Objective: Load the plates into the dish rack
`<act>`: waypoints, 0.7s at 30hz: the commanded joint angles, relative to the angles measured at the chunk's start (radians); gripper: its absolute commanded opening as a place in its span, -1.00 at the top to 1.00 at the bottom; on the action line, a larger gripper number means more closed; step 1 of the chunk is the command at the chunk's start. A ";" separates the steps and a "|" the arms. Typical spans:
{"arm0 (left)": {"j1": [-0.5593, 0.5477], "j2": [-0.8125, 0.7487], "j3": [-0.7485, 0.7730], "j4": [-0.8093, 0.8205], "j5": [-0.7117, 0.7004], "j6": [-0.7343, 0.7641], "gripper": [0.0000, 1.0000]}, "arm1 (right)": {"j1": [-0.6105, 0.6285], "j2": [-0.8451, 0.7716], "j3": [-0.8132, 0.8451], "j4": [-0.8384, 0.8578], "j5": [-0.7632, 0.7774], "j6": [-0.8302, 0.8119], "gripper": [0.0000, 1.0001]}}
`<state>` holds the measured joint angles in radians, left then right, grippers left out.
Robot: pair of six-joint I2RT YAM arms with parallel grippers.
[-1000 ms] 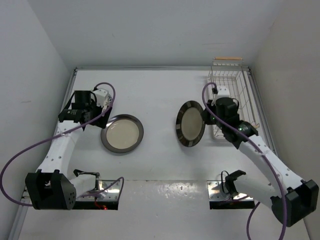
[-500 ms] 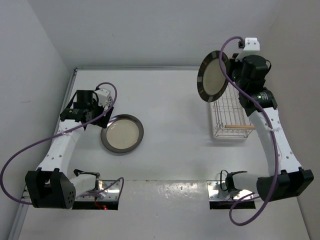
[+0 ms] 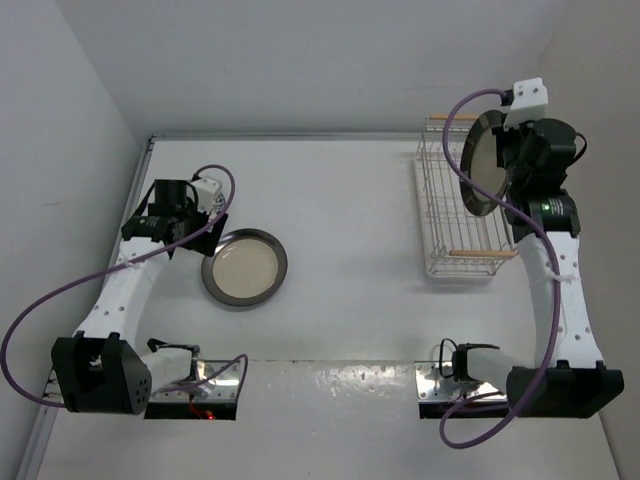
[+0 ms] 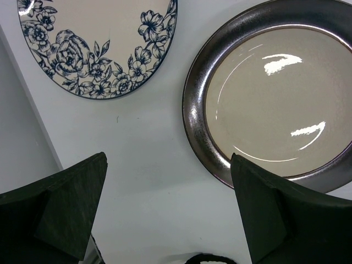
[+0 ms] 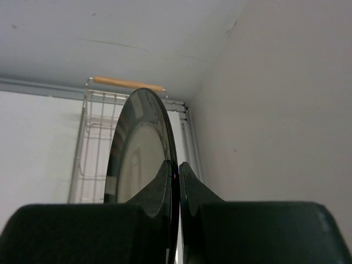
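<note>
My right gripper is shut on the rim of a cream plate with a dark rim, held on edge in the air over the white wire dish rack. In the right wrist view both fingertips pinch that plate, with the rack below and beyond it. My left gripper hangs open above bare table. A blue floral plate lies ahead to its left. A second cream plate with a dark rim lies flat to its right, also seen from above.
White walls close in the table on the left, back and right. The rack stands against the right wall, one wooden handle bar at its near end and another at its far end. Purple cables loop off both arms.
My right arm has carried its plate up from the middle of the table and rightward, to over the rack. The left arm has stayed put, still open.
</note>
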<state>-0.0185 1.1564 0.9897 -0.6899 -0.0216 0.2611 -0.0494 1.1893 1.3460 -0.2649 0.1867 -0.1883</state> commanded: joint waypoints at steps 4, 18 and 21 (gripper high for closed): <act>-0.008 0.002 0.030 0.024 0.014 0.003 -0.95 | -0.027 -0.083 -0.117 0.217 -0.012 -0.195 1.00; -0.008 -0.007 0.012 0.024 0.014 0.003 -0.95 | -0.115 -0.056 -0.280 0.259 -0.127 -0.175 1.00; -0.008 -0.007 0.012 0.024 0.005 0.003 -0.95 | -0.113 -0.059 -0.314 0.297 -0.130 -0.214 1.00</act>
<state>-0.0185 1.1614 0.9897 -0.6895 -0.0189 0.2611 -0.1558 1.1656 1.0180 -0.1925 0.0776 -0.3481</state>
